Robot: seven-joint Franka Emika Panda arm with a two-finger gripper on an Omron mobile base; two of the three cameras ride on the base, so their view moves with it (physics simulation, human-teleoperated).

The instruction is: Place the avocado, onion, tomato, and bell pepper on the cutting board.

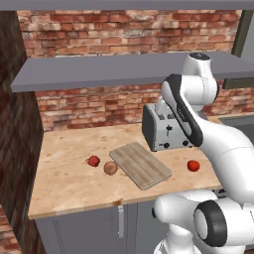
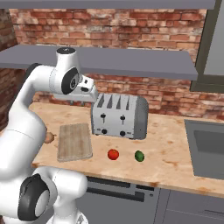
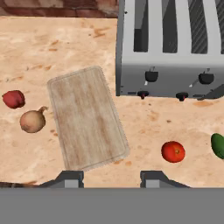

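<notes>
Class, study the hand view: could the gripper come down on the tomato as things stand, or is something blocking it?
Probably yes. The tomato sits alone on bare counter, apart from the avocado and in front of the toaster, with nothing over it. The gripper holds nothing.

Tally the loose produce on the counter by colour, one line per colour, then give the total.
Red: 2, the tomato and the bell pepper
Green: 1, the avocado
Tan-brown: 1, the onion
Total: 4, all on the counter, none on the cutting board
</notes>
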